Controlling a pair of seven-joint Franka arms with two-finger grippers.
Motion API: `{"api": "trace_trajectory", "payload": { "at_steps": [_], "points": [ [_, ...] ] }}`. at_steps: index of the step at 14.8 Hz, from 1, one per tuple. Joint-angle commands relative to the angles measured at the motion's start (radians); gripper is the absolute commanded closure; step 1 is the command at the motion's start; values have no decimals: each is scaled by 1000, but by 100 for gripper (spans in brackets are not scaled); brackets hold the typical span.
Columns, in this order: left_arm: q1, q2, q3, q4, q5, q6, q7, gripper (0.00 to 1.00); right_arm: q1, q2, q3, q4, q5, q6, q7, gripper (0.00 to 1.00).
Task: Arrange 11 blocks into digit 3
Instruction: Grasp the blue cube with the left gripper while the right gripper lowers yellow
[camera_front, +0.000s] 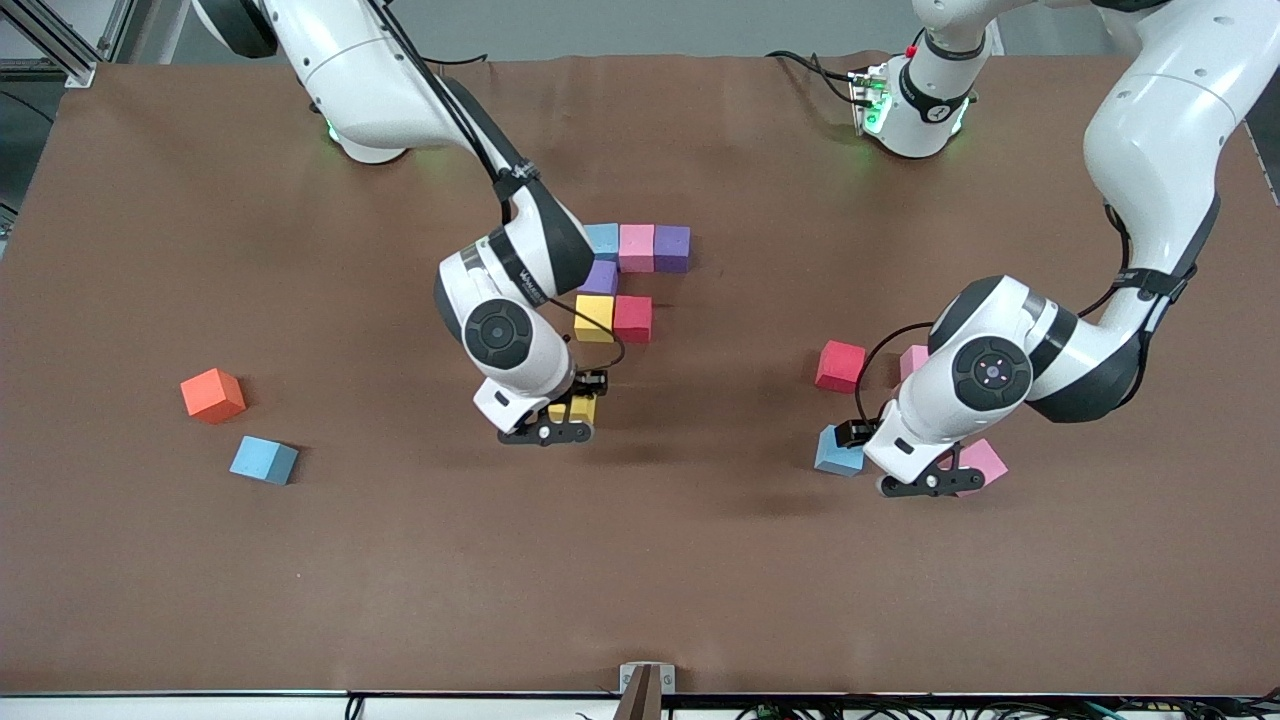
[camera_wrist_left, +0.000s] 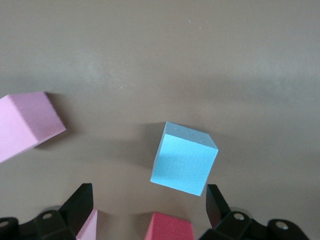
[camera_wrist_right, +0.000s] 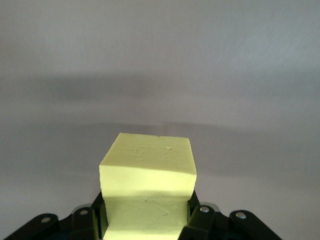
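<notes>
Six blocks touch in a partial digit 3 (camera_front: 618, 280): a bar of light blue, pink and purple, a purple cube below it, then yellow and red. My right gripper (camera_front: 545, 430) (camera_wrist_right: 146, 210) is shut on a yellow block (camera_front: 578, 408) (camera_wrist_right: 147, 175) over bare table beside that group. My left gripper (camera_front: 925, 483) (camera_wrist_left: 148, 205) hangs open and holds nothing. It is over the loose light blue block (camera_front: 838, 452) (camera_wrist_left: 185, 159) and a pink block (camera_front: 982, 462) (camera_wrist_left: 25, 125). A red block (camera_front: 840, 365) (camera_wrist_left: 169, 229) and another pink block (camera_front: 912, 358) lie close by.
An orange cube (camera_front: 212, 395) and a light blue block (camera_front: 264, 460) lie toward the right arm's end of the table. The brown cloth (camera_front: 640, 580) covers the table.
</notes>
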Motion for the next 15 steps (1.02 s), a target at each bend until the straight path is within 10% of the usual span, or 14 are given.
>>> {"api": "trace_trajectory", "payload": {
  "at_steps": [1,15],
  "points": [
    [-54,46,42,65,3,-8,108,1,15,9,-11,11,31,-51,9,62],
    [-97,73,84,68,-42,-6,108,0,69,14,9,-70,31,-53,58,62]
  ]
}}
